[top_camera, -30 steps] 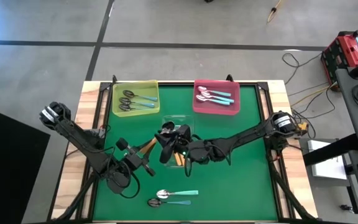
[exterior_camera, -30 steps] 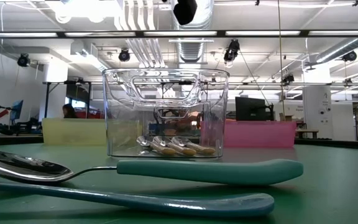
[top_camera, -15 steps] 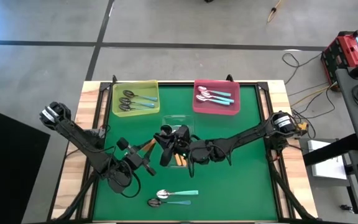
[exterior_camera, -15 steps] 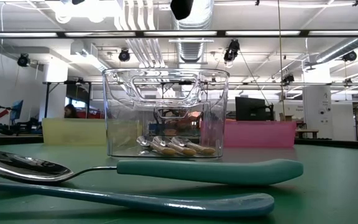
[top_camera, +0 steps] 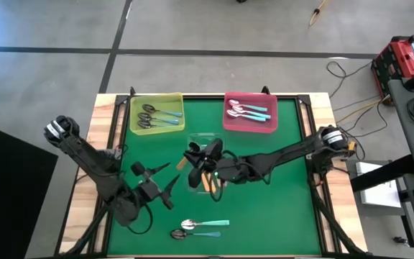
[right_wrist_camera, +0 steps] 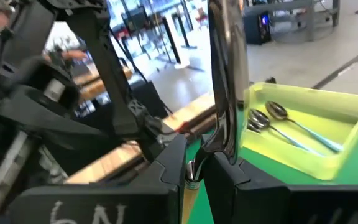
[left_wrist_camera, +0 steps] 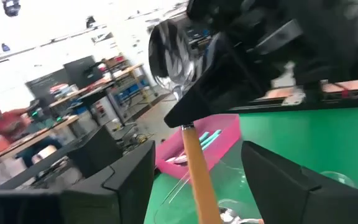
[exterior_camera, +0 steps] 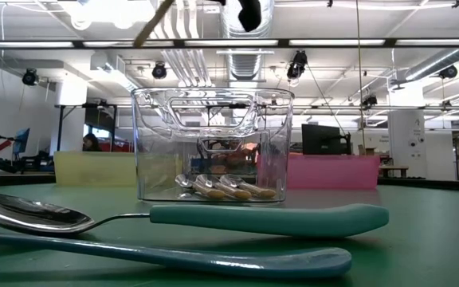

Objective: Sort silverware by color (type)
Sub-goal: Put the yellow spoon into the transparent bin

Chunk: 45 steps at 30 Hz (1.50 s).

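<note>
One orange-handled spoon (left_wrist_camera: 191, 149) is now clamped in the right gripper (top_camera: 208, 155) above the clear tray (top_camera: 196, 138), having been released a moment ago by the left gripper (top_camera: 165, 183), whose jaws are spread apart; sorting can proceed.

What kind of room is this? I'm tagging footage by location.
Probably a robotics lab or workshop: exposed ceiling ducts and pipes, rows of workbenches with monitors behind, and a green-topped test table on a bare concrete floor.
</note>
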Available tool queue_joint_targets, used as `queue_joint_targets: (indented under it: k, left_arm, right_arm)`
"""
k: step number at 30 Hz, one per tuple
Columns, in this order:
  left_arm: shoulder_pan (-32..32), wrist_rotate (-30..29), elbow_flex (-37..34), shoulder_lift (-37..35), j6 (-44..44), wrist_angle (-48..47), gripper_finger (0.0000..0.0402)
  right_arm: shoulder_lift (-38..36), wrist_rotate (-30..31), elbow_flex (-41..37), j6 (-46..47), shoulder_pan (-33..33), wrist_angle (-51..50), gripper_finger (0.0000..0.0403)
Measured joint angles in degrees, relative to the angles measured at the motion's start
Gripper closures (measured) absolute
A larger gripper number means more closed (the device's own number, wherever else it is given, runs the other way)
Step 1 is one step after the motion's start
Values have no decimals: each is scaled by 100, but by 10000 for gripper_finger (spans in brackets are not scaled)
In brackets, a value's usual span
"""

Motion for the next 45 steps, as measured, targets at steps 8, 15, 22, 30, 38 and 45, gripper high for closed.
queue_joint_targets:
  k: [8,15,22,30,38,45]
  left_arm:
    - [-334,3332,-11,-900,2068,-120,223]
    - [-167,4938,-496,-1953,2369,-642,314]
    - [-38,4983,-2127,-3085,2472,1176,397]
    - [233,4969,-3003,-4536,2837,1834,400]
    - [540,4764,-3256,-5235,3341,1805,401]
    - [615,3959,-3328,-5300,3519,1798,401]
  right_arm:
    - [-587,-1273,7,470,-633,-1868,371]
    - [-631,-3229,9,624,-1300,-2428,371]
    - [-633,-3665,9,601,-1717,-2473,370]
    - [-632,-3707,9,666,-1876,-2570,370]
    - [-248,-3726,11,1158,-1906,-2582,369]
    - [87,-3979,11,1143,-2020,-2535,369]
